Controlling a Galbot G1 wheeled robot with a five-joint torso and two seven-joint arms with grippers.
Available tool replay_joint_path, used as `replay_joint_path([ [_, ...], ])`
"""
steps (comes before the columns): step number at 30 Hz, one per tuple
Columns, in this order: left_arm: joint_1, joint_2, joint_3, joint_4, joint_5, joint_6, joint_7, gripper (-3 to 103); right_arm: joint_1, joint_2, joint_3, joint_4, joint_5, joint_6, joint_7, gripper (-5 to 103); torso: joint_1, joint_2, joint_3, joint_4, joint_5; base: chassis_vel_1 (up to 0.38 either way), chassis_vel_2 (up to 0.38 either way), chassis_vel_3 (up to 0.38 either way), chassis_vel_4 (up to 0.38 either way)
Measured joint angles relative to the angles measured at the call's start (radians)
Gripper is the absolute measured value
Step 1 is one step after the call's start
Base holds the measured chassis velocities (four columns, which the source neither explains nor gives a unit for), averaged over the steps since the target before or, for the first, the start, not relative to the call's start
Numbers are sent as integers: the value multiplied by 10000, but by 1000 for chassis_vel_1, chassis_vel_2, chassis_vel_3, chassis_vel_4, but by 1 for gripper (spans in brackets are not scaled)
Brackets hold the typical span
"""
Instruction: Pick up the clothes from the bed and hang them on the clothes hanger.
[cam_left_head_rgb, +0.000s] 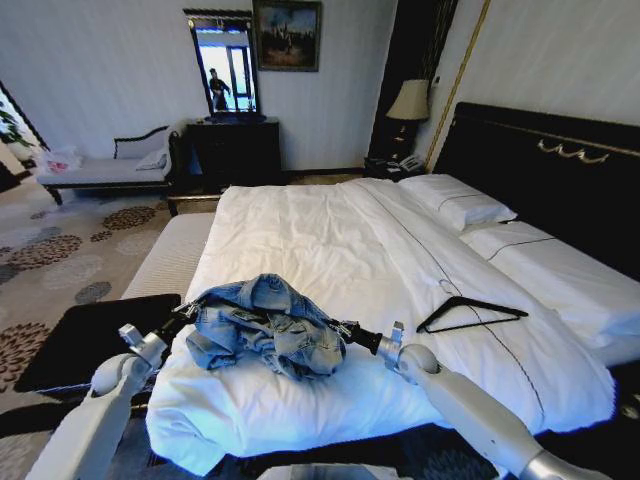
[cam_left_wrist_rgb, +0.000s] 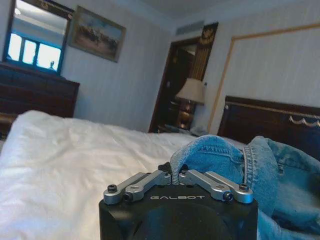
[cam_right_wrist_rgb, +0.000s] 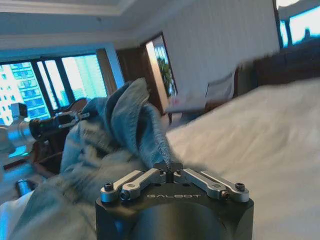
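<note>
Denim jacket (cam_left_head_rgb: 262, 325) sat bunched near the bed's (cam_left_head_rgb: 330, 240) foot edge, pinched shut between left hand (cam_left_head_rgb: 186, 316) and right hand (cam_left_head_rgb: 345, 329), with the clothes hanger (cam_left_head_rgb: 470, 313) lying nearer the right arm.

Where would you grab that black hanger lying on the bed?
Probably the hook or neck of the clothes hanger, coming from above: it lies flat on the bed, apart from the denim jacket, and its thin arms sit low against the duvet, so the neck likely gives fingers more purchase.

bare duvet (cam_left_head_rgb: 330, 235) beyond denim jacket (cam_left_head_rgb: 265, 325), clothes hanger (cam_left_head_rgb: 470, 312) lying right, unobstructed
</note>
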Motion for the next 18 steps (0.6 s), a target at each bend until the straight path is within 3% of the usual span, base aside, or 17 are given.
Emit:
replay_joint_path([
  [3, 34, 46, -100, -256, -237, -4, -290, 2, 54, 23, 254, 226, -48, 220, 257, 1, 0, 0, 0, 0, 1, 0, 0, 0, 0],
  [6, 142, 423, -335, -1129, -732, -64, -1093, 2, 486, -20, 538, 887, 657, 596, 1414, 1, 0, 0, 0, 2, -1, 0, 0, 0, 0],
  [7, 142, 423, -335, -1129, -732, -64, -1093, 2, 486, -20, 538, 887, 657, 596, 1414, 1, 0, 0, 0, 2, -1, 0, 0, 0, 0],
  [11, -122, 1211, -553, -2373, -1458, -75, -2209, 2, 1479, -49, 426, 1430, 1436, 794, 2737, 1, 0, 0, 0, 1, 0, 0, 0, 0, 0],
  [12, -122, 1211, -553, -2373, -1458, -75, -2209, 2, 1479, -49, 426, 1430, 1436, 794, 2737, 1, 0, 0, 0, 1, 0, 0, 0, 0, 0],
  [14, -663, 1864, -592, -2933, -2002, 96, -2922, 2, 2290, 47, 193, 1653, 1698, 853, 3472, 1, 0, -1, 1, 0, 1, 0, 0, 0, 0],
  [16, -876, 2096, -593, -3083, -2197, 164, -3137, 2, 2579, 96, 116, 1715, 1787, 864, 3698, 1, 1, 0, 0, -1, 1, 0, 0, 0, 0],
  [18, -1510, 2775, -566, -3454, -2841, 412, -3696, 2, 3403, 224, -43, 1910, 2037, 870, 4275, 1, 4, -1, 1, 2, 0, 0, 0, 0, 0],
])
